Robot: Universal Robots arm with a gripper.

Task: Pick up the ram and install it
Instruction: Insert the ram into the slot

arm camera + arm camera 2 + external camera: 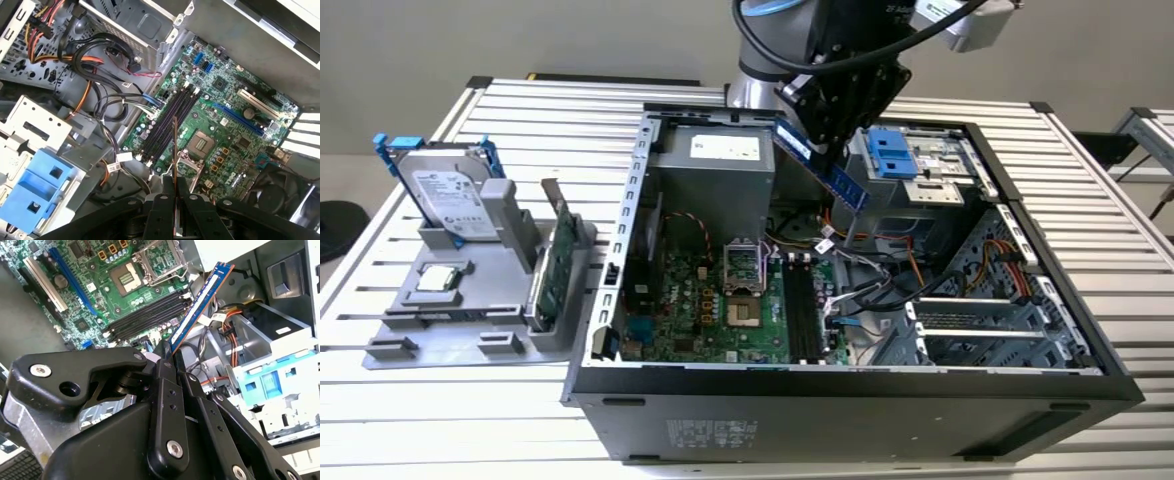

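The gripper (811, 122) hangs over the open computer case (854, 385), pinching the ram (834, 175), which slants down toward five o'clock. The black memory slots (798, 305) lie at six o'clock from it on the green motherboard (700, 300). At the case's nine o'clock, a grey holder (467, 322) carries a hard drive (447, 195) and an upright green card (558, 270).

Bright, even, soft light in exterior view; pale table (494, 105) slats glare at 10 o'clock of case (854, 410), inside shaded. Both wrist views: white patches blown out, gripper (167, 349) near-black w/ faint sheen
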